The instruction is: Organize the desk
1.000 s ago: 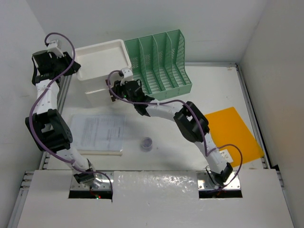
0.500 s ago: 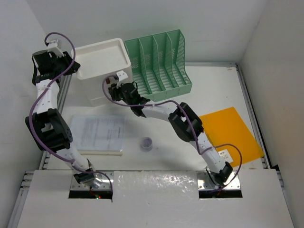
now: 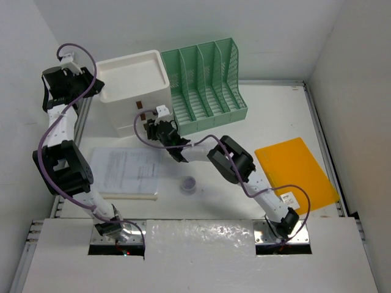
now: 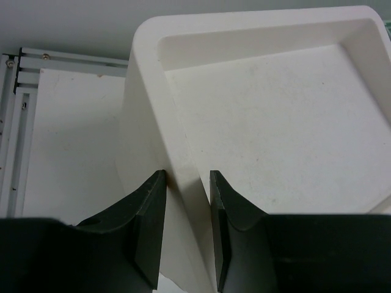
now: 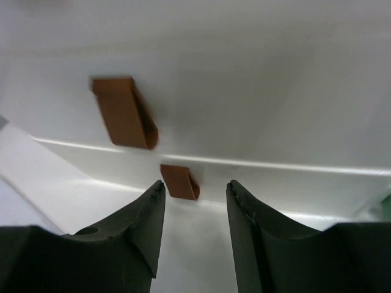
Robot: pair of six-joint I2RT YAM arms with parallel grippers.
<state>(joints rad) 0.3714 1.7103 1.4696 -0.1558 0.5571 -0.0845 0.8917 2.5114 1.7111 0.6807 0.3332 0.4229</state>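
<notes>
The desk (image 3: pixel 269 116) is a wide white tabletop with metal rails. At its back left stands a white three-drawer box (image 3: pixel 131 79) with brown handles (image 3: pixel 141 105). My left gripper (image 3: pixel 91 86) is shut on the left rim of the box's top tray; the left wrist view shows that rim (image 4: pixel 183 152) pinched between the fingers of the left gripper (image 4: pixel 186 177). My right gripper (image 3: pixel 151 127) is at the box's front, low down. In the right wrist view the right gripper (image 5: pixel 195 186) is open, and a lower brown handle (image 5: pixel 180 181) lies just beyond its left fingertip, untouched.
A green mesh file rack (image 3: pixel 208 79) stands right of the box. A stack of printed sheets (image 3: pixel 125 171) lies at front left, with a small purple item (image 3: pixel 189 184) beside it. An orange folder (image 3: pixel 296 171) lies at the right. Rails edge the desk.
The right gripper has widened and moved down along the drawer front, uncovering the handles; its elbow swung left. The left gripper has kept its hold on the rim.
</notes>
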